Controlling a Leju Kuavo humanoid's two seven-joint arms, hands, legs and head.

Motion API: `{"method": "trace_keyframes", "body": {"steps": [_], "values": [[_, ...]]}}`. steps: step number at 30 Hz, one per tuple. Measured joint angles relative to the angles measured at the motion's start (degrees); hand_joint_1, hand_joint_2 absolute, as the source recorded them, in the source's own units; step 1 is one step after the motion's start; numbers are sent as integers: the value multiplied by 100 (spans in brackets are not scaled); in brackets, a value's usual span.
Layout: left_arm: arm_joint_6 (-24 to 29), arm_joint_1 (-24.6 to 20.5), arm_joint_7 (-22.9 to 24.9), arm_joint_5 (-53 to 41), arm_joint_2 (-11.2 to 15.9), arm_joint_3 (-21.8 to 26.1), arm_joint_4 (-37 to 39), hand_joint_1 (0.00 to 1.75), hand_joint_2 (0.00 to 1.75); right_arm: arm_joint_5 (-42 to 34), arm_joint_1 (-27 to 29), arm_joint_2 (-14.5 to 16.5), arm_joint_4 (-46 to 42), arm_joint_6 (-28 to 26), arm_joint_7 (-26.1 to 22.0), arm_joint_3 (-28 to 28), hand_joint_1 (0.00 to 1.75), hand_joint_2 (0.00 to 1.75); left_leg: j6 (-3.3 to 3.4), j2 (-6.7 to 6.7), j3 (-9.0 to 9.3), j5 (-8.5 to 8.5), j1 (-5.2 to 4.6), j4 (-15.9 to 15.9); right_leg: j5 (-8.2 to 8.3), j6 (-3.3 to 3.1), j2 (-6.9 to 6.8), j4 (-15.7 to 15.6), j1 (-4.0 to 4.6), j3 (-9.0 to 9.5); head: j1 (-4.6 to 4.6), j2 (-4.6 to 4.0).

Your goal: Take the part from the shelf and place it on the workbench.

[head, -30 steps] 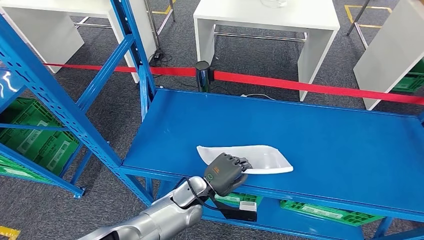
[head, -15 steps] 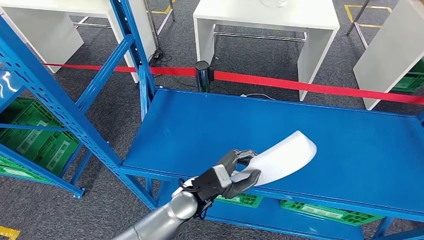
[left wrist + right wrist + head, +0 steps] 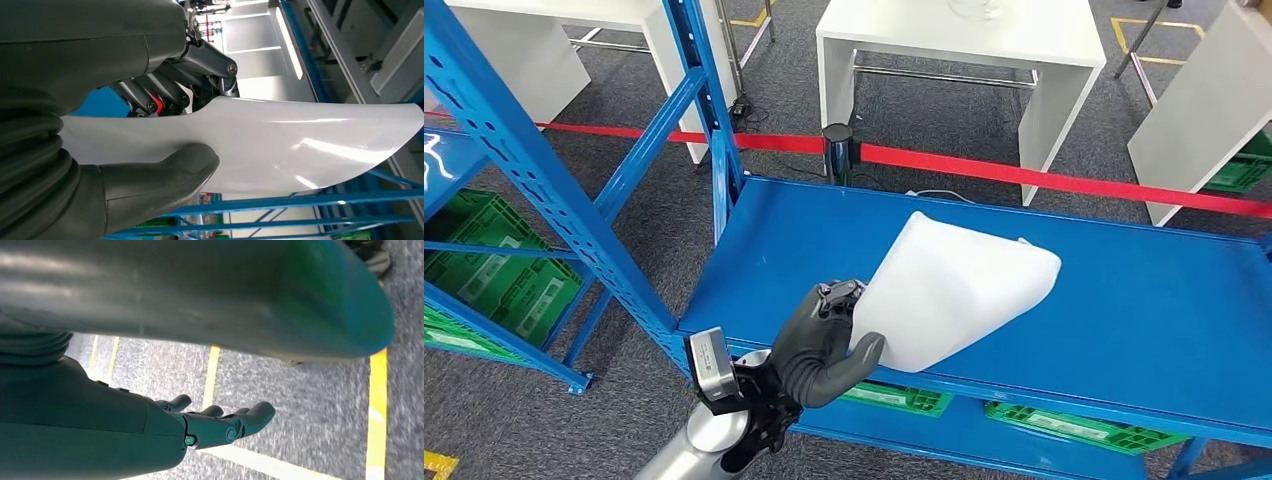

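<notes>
Left hand (image 3: 824, 340) gripped the white part (image 3: 949, 290) at its nearer, narrower end: thumb (image 3: 165, 172) pressed on one face, darker fingers (image 3: 170, 92) wrapped over the opposite edge. In the left wrist view the part (image 3: 300, 145) was a thin, glossy, curved panel, clamped firmly between thumb and fingers. No brand, label or writing was legible on the part or on the hand.

The part was lifted clear of the blue shelf deck (image 3: 1144, 300), over its front half. Its long axis ran from the hand up and away toward the robot's right, the broad rounded end pointing to the far right and one broad face turned toward the head camera. The lower edge of the part hung above the front lip (image 3: 1064, 392) of the deck.

Bare blue deck lay to the right of the part and behind it. To the left stood the slanted blue upright (image 3: 534, 170) of the shelf frame, near the forearm. Green crates (image 3: 494, 275) sat low on the left, and more below the deck (image 3: 1064, 425); their label text was too small to read. A red barrier tape (image 3: 1044, 182) ran behind the shelf, white tables (image 3: 959, 45) beyond it.

Right hand (image 3: 220, 422) hung over grey carpet with yellow floor lines (image 3: 376, 405), fingers extended and apart, holding nothing.
</notes>
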Motion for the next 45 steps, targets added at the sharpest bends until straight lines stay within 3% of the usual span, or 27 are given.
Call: {"method": "trace_keyframes", "body": {"steps": [2,3,6,8,11,12,14,16,17,18,19,20,22,23,25,27,28,31,32,33,34,36,38,39,42,43,45], "values": [[-30,73,15,-8,40,23,-82,175,175,0,3,-1,-1,-13,3,0,0,0,-11,11,-49,13,5,29,-141,35,-2,459,-15,-174,2,0],[-48,100,25,-20,57,34,-109,175,175,1,3,-4,-1,-23,-4,0,0,0,-23,12,-81,21,14,55,-49,50,-4,386,-23,-114,3,0],[-115,154,46,-61,80,62,-181,175,175,7,-12,-20,-2,-43,-60,0,0,0,-100,4,-194,48,47,167,389,68,0,-603,-43,449,4,0],[-142,187,49,-86,90,93,-229,175,175,15,-27,-21,-2,-39,-101,0,0,0,-183,-9,-238,73,38,224,481,-3,28,-875,-24,572,5,0],[-154,256,48,-131,121,157,-303,175,175,54,-32,-20,-2,-23,-148,0,0,0,-311,-22,-279,123,36,231,533,-180,28,-860,-14,465,2,0],[-154,282,47,-147,138,180,-322,175,175,72,-31,-21,-2,-19,-158,0,0,0,-348,-16,-324,38,44,290,578,-235,15,-868,-18,421,1,0],[-151,325,44,-175,166,221,-354,175,175,101,-31,-26,-2,-17,-164,0,0,0,-402,0,-495,-404,60,716,679,-311,-13,-882,-23,312,-4,0],[-146,375,43,-204,191,255,-382,175,175,124,-31,-34,-2,-17,-162,0,0,0,-432,8,-691,-905,63,1437,781,-328,-28,-878,-10,186,-9,0],[-142,409,43,-220,203,270,-389,175,175,130,-31,-39,-2,-17,-160,0,0,0,-434,8,-717,-1006,63,1705,834,-327,-36,-874,-1,121,-9,0],[-140,441,42,-237,214,281,-394,175,175,129,-30,-44,-2,-18,-156,0,0,0,-424,8,-652,-986,62,1799,885,-323,-42,-870,8,57,-9,0],[-138,470,39,-250,224,288,-398,175,175,122,-30,-50,-2,-23,-152,-1,0,0,-403,8,-475,-877,60,1673,936,-315,-46,-866,16,-3,-9,0],[-138,492,33,-260,230,293,-402,175,175,109,-31,-55,-2,-28,-149,-1,0,0,-371,7,-195,-748,56,1348,983,-303,-47,-864,22,-60,-9,0],[-138,516,7,-274,234,299,-420,175,175,83,-30,-62,-2,-38,-146,-3,0,0,-305,8,398,-671,28,527,1072,-256,-45,-870,29,-127,-6,0],[-138,529,-7,-275,235,302,-431,175,175,71,-30,-67,-3,-40,-145,-4,0,0,-277,7,570,-681,7,250,1115,-221,-45,-882,27,-131,-9,0],[-147,557,-33,-276,237,308,-445,175,175,56,-31,-74,-3,-46,-132,-8,0,0,-224,7,627,-661,-29,96,1204,-142,-43,-933,18,-116,-17,0],[-158,578,-77,-285,237,309,-445,175,175,50,-28,-85,-2,-54,-93,-14,0,0,-129,22,578,-556,-14,30,1191,-71,-33,-938,8,-132,-23,0],[-158,590,-114,-303,236,309,-444,175,175,54,-24,-92,-2,-57,-65,-16,0,0,-75,33,544,-485,-1,1,1047,-43,-26,-836,7,-180,-17,0],[-141,669,-207,-374,235,309,-427,175,175,76,-20,-114,-2,-57,-3,-17,0,0,11,55,342,-285,-2,-9,270,9,-17,92,7,-476,11,0],[-137,701,-220,-387,235,309,-416,175,175,78,-19,-123,-2,-57,4,-17,0,0,15,60,249,-224,-10,5,135,20,-17,415,7,-538,15,0],[-133,730,-229,-395,236,309,-405,175,175,80,-18,-133,-2,-57,11,-17,0,0,13,64,151,-163,-17,25,128,24,-17,593,8,-517,15,0],[-128,749,-237,-399,236,309,-396,175,175,85,-18,-144,-2,-57,18,-17,0,0,5,65,58,-111,-20,51,238,21,-17,553,9,-390,15,0],[-110,780,-254,-406,235,309,-383,175,175,107,-24,-161,-2,-51,41,-17,0,0,-28,65,-115,-22,-20,124,471,-7,-19,-92,12,156,16,0],[-93,822,-268,-394,232,309,-369,175,175,131,-32,-171,-4,-39,51,-17,0,0,-83,65,-219,48,-31,189,464,-66,-13,-787,38,618,13,0],[-96,849,-273,-361,230,311,-357,175,175,146,-34,-173,-5,-27,45,-17,0,0,-118,66,-240,85,-34,202,416,-103,-9,-954,57,701,17,0],[-150,916,-278,-246,233,341,-287,175,175,227,-32,-158,-5,45,-2,-7,0,0,-228,56,-300,148,-28,199,532,-225,-25,-1015,60,605,34,0],[-158,932,-277,-246,236,364,-263,175,175,255,-37,-150,-5,68,-19,0,0,0,-264,49,-359,26,-22,281,605,-269,-37,-1032,44,547,32,0],[-157,955,-276,-269,244,410,-221,175,175,300,-44,-142,-6,104,-52,14,0,0,-333,38,-521,-494,2,757,753,-321,-56,-1046,24,397,20,0]]}}
